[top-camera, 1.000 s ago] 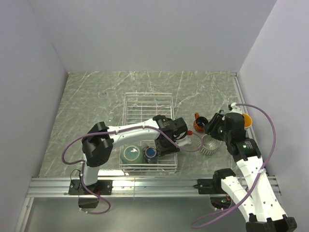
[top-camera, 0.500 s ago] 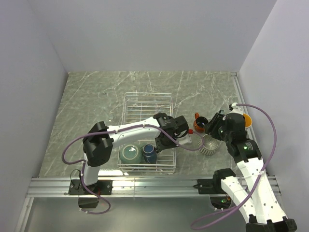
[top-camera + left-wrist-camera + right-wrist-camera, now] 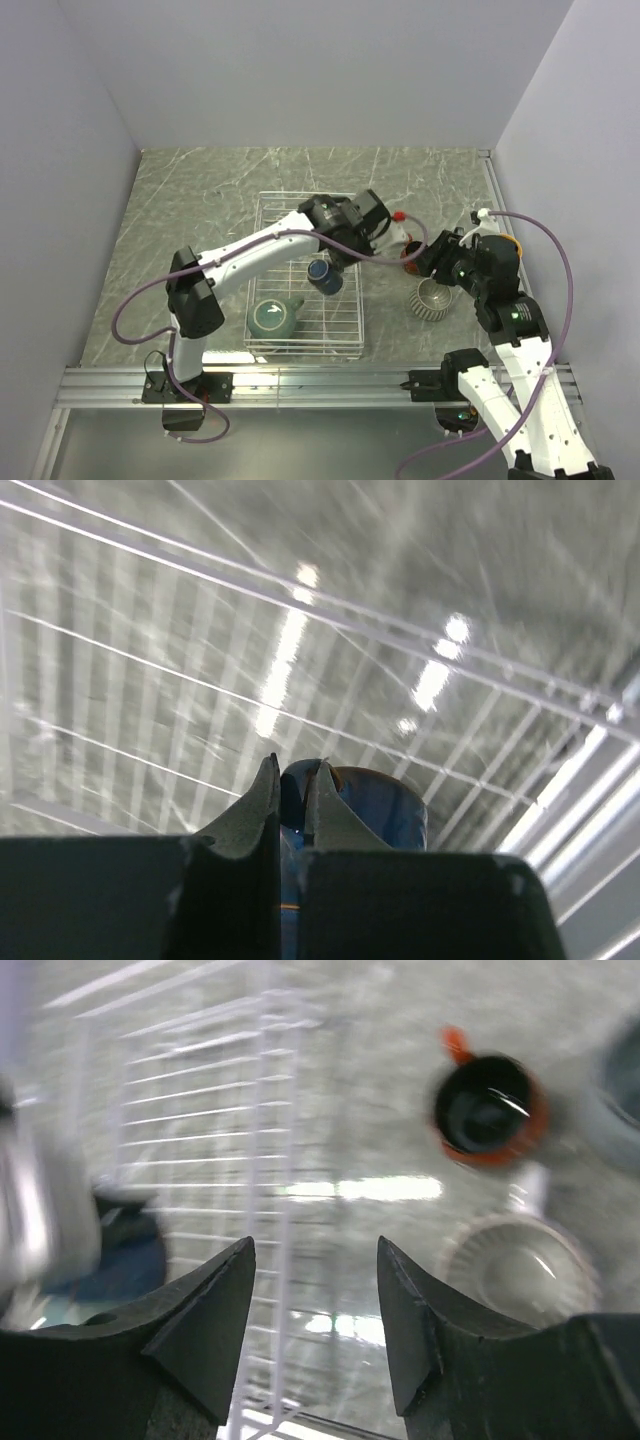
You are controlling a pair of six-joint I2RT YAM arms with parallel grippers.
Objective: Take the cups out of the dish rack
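Note:
The dish rack (image 3: 300, 218) is a white wire basket in the middle of the table. My left gripper (image 3: 326, 268) is shut on the rim of the small dark-blue cup (image 3: 322, 278) and holds it above the rack's right half. In the left wrist view one finger is inside the cup (image 3: 372, 802) and one outside. A grey-teal mug (image 3: 272, 317) lies in the rack's near left corner. My right gripper (image 3: 428, 262) is open and empty, right of the rack. Below it stand the red-brown mug (image 3: 490, 1110) and the ribbed beige cup (image 3: 522, 1276).
The red-brown mug (image 3: 409, 256) and ribbed cup (image 3: 433, 298) stand on the marble table just right of the rack. An orange-lined mug (image 3: 512, 246) shows partly behind my right arm. The rack's right wall (image 3: 270, 1160) is close to my right fingers.
My left gripper has lifted the dark-blue cup from the rack's near end and carried it up and away, over the rack's right half. My right gripper has shifted slightly towards the rack.

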